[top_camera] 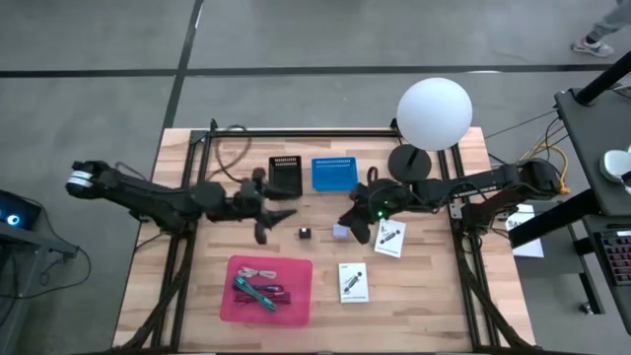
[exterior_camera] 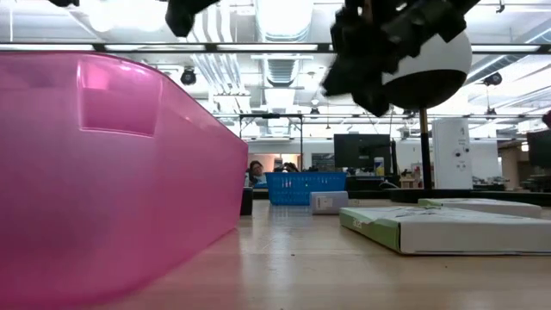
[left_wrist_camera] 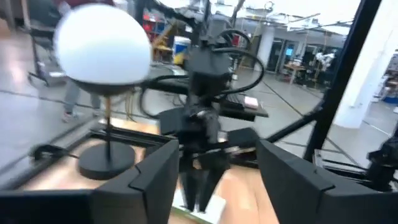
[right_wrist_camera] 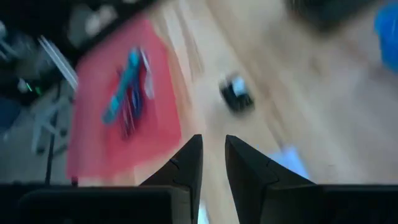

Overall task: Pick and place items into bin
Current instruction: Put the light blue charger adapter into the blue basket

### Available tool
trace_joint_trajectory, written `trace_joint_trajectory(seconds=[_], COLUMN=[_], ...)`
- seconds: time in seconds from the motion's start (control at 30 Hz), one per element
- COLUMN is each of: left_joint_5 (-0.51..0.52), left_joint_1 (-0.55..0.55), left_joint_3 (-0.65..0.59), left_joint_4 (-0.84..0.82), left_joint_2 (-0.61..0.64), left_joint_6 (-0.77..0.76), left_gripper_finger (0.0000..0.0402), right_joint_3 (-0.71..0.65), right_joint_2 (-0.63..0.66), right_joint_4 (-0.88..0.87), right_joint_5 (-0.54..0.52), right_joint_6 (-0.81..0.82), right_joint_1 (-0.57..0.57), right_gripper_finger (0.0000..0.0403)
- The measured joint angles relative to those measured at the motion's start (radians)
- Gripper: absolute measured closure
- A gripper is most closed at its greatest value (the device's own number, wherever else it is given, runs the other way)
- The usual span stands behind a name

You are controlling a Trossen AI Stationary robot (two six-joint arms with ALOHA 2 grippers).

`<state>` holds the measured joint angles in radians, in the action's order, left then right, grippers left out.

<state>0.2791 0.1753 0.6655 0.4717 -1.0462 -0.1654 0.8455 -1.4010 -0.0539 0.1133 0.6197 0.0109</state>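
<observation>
High view shows the lavender cube (top_camera: 339, 231) at frame centre beside the black cube (top_camera: 305, 233), light, rigid and best pinched across flat sides, with the right end effector (top_camera: 357, 228) nearly closed just beside it, above the table.

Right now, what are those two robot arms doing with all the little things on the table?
They are tidying small things into the pink bin. A teal pen-like tool and a maroon cable already lie inside it. The right gripper hovers near the lavender cube, its fingers close together and holding nothing. The left gripper moves half open near the table's middle, empty. The black cube and two white cards are not yet in the bin.
</observation>
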Motion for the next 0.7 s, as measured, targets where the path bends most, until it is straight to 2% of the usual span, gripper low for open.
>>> trace_joint_trajectory(seconds=[0.2, 0.37, 0.5, 0.6, 0.7], left_joint_5=[0.002, 0.000, -0.001, -0.001, -0.001], left_joint_1=[-0.048, -0.067, -0.067, -0.067, -0.070], left_joint_3=[-0.004, -0.014, -0.019, -0.020, -0.020], left_joint_4=[-0.157, -0.336, -0.419, -0.457, -0.495], left_joint_2=[0.161, 0.260, 0.316, 0.347, 0.371], left_joint_6=[0.061, 0.069, 0.070, 0.074, 0.077], left_gripper_finger=[0.0279, 0.0353, 0.0394, 0.0398, 0.0397], right_joint_3=[0.001, 0.003, 0.036, 0.068, 0.085], right_joint_2=[0.004, -0.019, -0.025, -0.034, -0.061], right_joint_4=[0.211, 0.306, 0.132, -0.015, -0.067], right_joint_5=[-0.066, -0.095, -0.147, -0.170, -0.171], right_joint_6=[-0.029, -0.186, -0.284, -0.337, -0.369], right_joint_1=[-0.002, 0.002, 0.005, -0.001, -0.003], right_gripper_finger=[0.0344, 0.0323, 0.0283, 0.0248, 0.0219])
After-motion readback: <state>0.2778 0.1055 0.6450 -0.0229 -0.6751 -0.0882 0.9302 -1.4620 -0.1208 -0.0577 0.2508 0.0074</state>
